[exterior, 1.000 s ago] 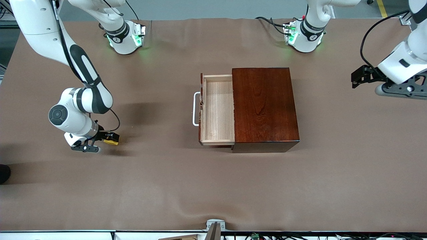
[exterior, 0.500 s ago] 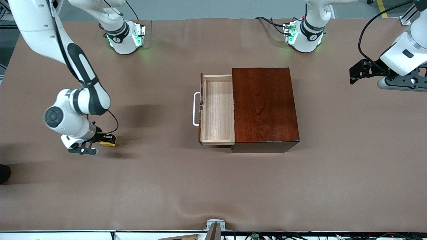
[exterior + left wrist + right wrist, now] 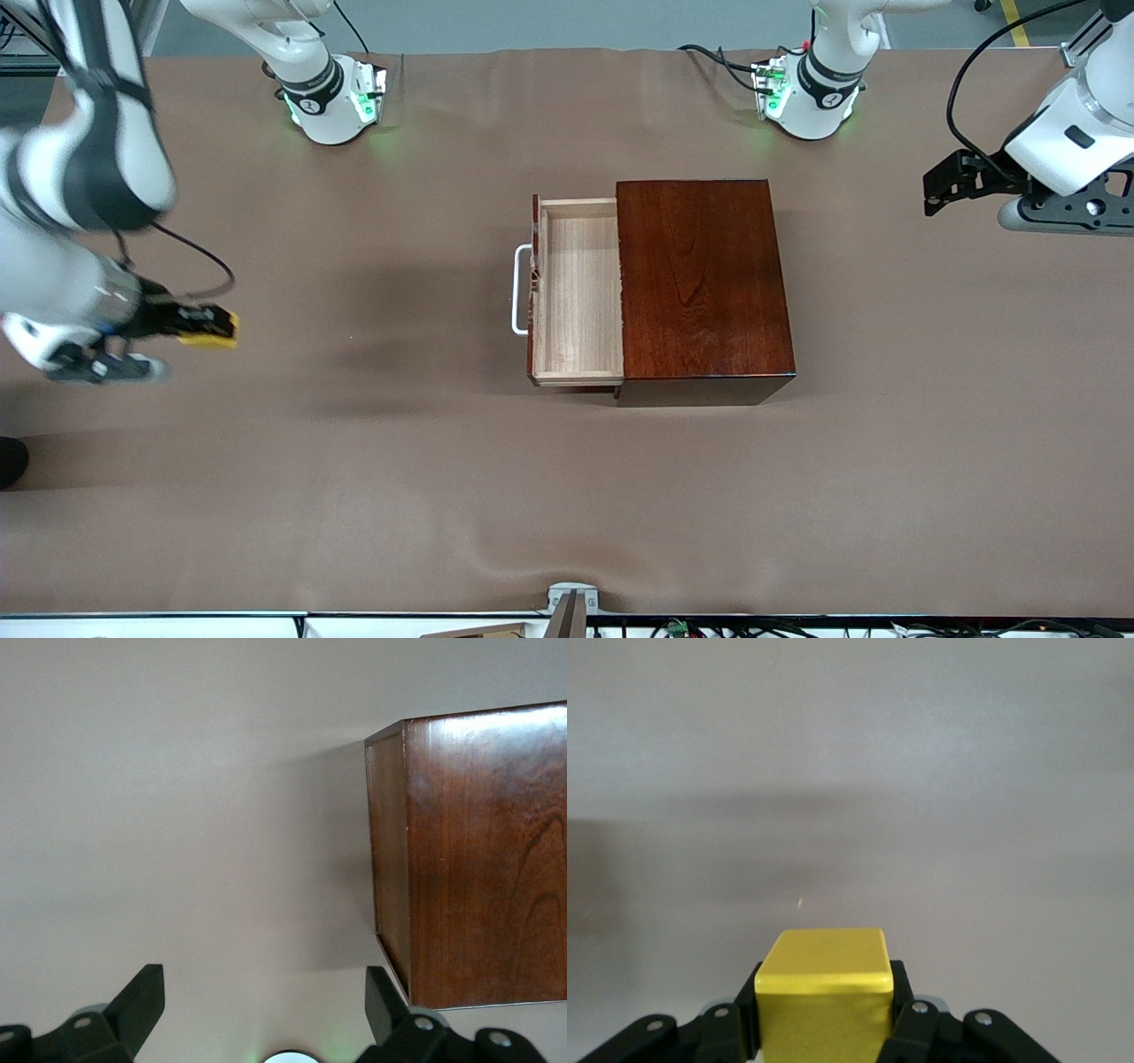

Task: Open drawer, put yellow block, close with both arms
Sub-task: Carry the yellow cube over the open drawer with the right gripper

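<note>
Small bright yellow cube [image 3: 209, 327] is clamped in the closed right pincer [image 3: 202, 325], raised over the brown tabletop [image 3: 372, 478] at the right arm's end. Pale-wood drawer [image 3: 578, 292] is pulled out of the reddish-brown box [image 3: 700, 279]. Left pincer [image 3: 266, 1005] is held wide open, empty, over the left arm's end.

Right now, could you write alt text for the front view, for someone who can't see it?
The right gripper holds the yellow block above the brown table, at the right arm's end. Mid-table, the drawer stands open and empty from its dark wooden box. The left gripper waits, open.
</note>
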Controlling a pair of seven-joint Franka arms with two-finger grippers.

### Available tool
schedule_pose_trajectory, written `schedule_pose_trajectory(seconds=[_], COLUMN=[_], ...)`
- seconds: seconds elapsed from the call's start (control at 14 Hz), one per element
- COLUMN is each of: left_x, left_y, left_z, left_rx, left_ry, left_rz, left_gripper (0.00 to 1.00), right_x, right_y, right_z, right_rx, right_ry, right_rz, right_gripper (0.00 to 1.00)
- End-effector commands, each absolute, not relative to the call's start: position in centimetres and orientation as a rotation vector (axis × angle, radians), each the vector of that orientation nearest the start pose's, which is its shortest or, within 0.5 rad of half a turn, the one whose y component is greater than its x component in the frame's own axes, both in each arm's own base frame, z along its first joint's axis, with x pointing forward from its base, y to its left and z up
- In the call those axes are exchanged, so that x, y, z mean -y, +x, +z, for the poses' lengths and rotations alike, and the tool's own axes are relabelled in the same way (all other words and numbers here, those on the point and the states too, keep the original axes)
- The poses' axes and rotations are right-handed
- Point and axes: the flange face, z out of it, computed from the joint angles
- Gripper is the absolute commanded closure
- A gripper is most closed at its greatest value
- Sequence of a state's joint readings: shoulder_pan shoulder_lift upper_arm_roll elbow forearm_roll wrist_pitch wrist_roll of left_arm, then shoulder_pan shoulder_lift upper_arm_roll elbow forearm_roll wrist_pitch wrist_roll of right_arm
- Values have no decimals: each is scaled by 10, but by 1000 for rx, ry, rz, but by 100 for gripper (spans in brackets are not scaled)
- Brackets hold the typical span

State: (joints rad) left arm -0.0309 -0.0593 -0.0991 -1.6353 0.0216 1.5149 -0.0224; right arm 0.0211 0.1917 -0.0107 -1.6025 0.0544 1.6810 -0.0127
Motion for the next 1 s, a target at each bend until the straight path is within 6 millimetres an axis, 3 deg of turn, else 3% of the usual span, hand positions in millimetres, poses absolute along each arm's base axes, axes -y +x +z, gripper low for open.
schedule_pose_trajectory(seconds=[0.0,0.14,0.43,0.64,0.86,0.93], left_x=[65,64,65,75,70,69], left_y=[526,533,545,546,549,549], left_z=[625,623,613,615,615,616], left_rx=[-147,-142,-144,-170,-158,-156], left_ry=[-3114,-3111,-3126,-3112,-3115,-3115], left_rz=[99,84,57,38,9,7], left_gripper=[0,0,0,0,0,0], right_x=[-41,-85,-226,-340,-423,-442], right_y=[607,603,585,579,568,565], right_z=[552,558,556,528,497,485], right_rx=[98,0,-139,-159,-201,-205], right_ry=[-3084,-3085,-3079,-3070,-3050,-3044], right_rz=[191,191,159,92,51,42], right_gripper=[100,100,100,100,100,100])
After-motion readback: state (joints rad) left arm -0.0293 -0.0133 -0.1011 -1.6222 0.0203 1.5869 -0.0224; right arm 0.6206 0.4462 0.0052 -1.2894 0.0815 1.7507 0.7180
